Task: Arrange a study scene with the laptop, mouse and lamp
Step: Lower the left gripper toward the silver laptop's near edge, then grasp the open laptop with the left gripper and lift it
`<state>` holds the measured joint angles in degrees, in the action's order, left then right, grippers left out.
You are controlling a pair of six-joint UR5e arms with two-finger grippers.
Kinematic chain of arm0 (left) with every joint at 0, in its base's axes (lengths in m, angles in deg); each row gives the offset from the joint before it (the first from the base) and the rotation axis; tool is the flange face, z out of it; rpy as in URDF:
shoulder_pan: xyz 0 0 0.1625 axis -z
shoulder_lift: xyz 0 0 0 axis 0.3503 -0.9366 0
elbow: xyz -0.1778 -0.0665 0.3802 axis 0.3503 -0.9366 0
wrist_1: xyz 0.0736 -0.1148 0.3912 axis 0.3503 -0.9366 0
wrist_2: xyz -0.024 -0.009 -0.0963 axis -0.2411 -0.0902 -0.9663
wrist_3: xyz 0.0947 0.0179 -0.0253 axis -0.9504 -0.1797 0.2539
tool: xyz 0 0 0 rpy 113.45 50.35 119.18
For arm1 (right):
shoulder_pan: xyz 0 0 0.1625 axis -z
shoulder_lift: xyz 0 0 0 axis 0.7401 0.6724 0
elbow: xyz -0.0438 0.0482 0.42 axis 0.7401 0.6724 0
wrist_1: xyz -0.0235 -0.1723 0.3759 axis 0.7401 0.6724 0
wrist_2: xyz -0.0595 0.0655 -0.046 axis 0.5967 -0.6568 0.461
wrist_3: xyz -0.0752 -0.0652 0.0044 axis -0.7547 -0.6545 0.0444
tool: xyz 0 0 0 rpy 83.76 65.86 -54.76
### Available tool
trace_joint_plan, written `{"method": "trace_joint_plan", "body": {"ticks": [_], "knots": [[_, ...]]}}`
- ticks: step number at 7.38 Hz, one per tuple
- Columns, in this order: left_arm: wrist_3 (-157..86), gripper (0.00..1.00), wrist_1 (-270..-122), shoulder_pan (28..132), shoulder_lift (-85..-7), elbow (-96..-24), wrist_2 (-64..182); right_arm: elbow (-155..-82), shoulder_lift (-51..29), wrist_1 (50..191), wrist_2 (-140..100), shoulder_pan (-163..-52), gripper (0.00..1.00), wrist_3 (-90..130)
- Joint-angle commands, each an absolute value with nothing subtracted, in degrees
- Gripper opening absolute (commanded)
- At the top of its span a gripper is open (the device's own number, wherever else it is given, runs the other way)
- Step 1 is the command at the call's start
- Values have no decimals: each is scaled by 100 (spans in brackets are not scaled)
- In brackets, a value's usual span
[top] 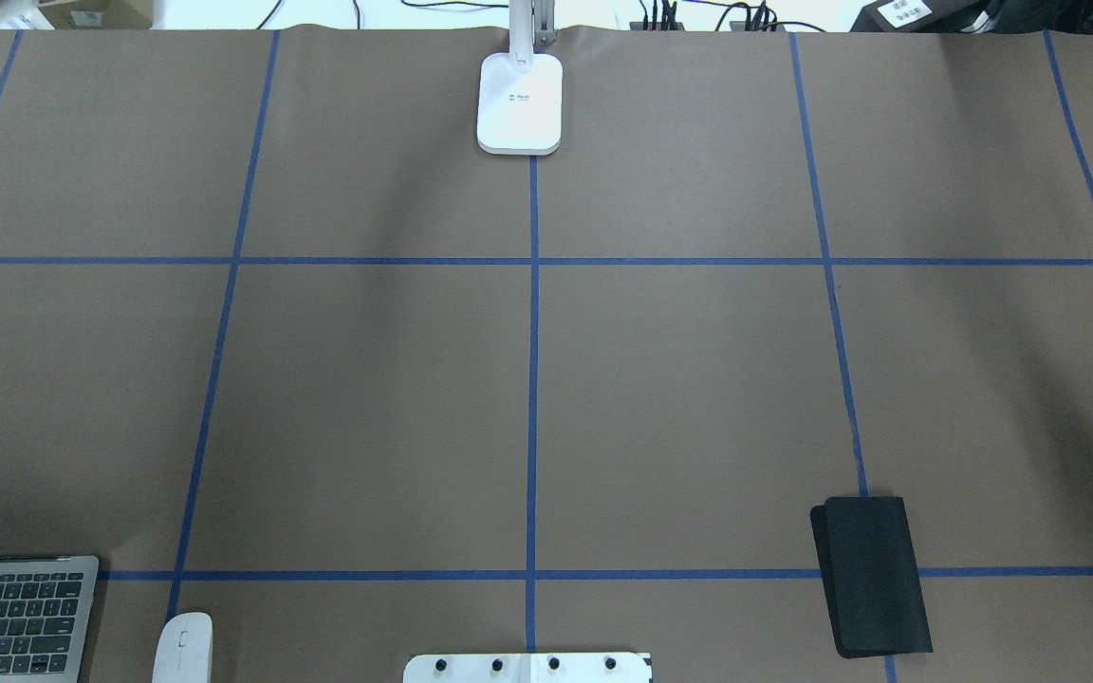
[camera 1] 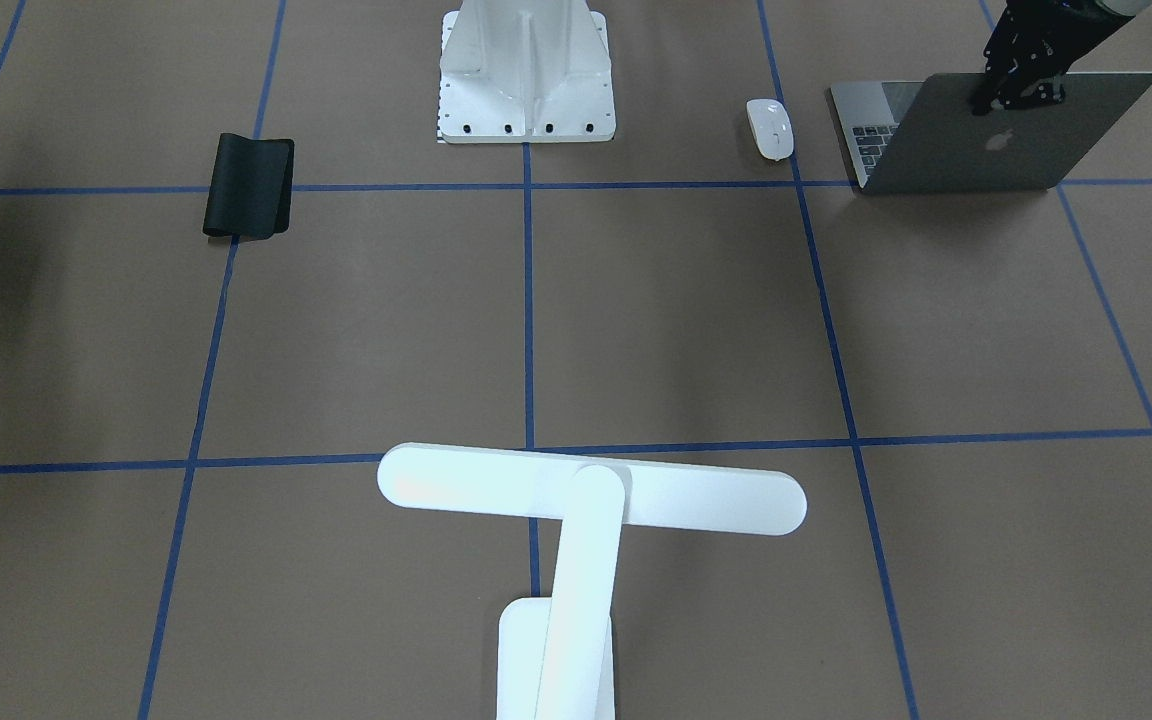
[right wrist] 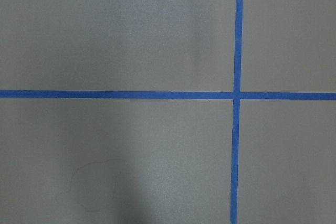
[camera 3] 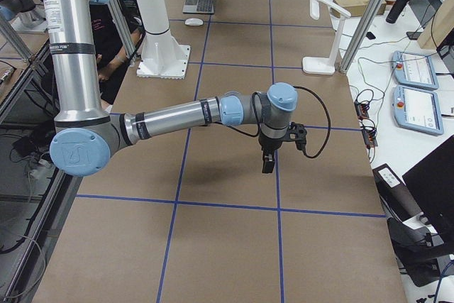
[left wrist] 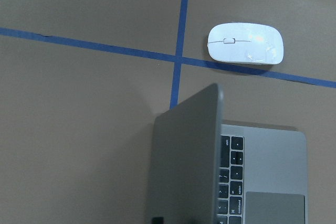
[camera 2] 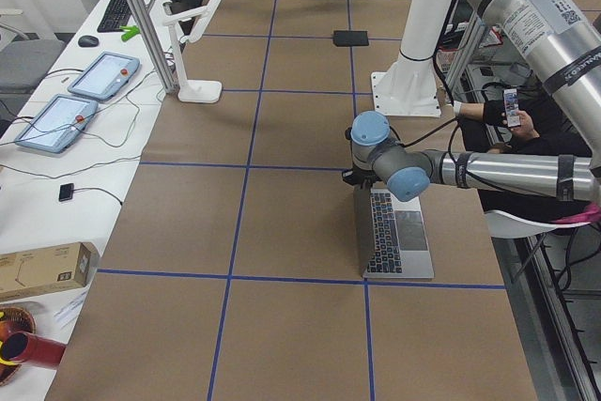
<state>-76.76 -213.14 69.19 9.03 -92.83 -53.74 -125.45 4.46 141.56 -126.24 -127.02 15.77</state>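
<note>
Exterior front-facing camera, nearest first: the lamp (camera 1: 591, 490) stands upright at the counter's (camera 1: 696, 320) near edge, its long bar head lying across the centre tape line above its base. Farther back, on the robot's right, a black mouse pad (camera 1: 248, 187) lies on a tape line with one edge curled. Farther still, on the robot's left, the mouse (camera 1: 769, 128) sits flat just beside the laptop (camera 1: 996, 150), not touching it, between it and the white pedestal (camera 1: 526, 90). The laptop is part open, its keys toward the robot and its logo side toward me. The left fingers (camera 1: 983, 98) are closing on the lid's top edge. Seen from the counter's right end, the right fingers (camera 3: 267, 163) hang pointing down over bare counter near the middle. They are wide apart.
</note>
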Motion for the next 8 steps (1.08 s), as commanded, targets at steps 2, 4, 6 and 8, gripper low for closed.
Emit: {"method": "trace_joint_plan", "body": {"ticks": [2, 4, 6, 8], "knots": [[-7688, 11, -21401, 7033, 915, -9285, -5386, -12538, 450, 14156, -12624, -12693, 100, 1577], [-7697, 1, -21515, 7148, 985, -9285, -5421, -12512, 459, 14165, -12633, -12676, 100, 1577], [-7697, 0, -21612, 7297, 986, -9285, -5465, -12477, 459, 14165, -12633, -12676, 100, 1586], [-7714, 0, -21629, 7403, 951, -9346, -5474, -12450, 450, 14165, -12633, -12667, 100, 1586]]}}
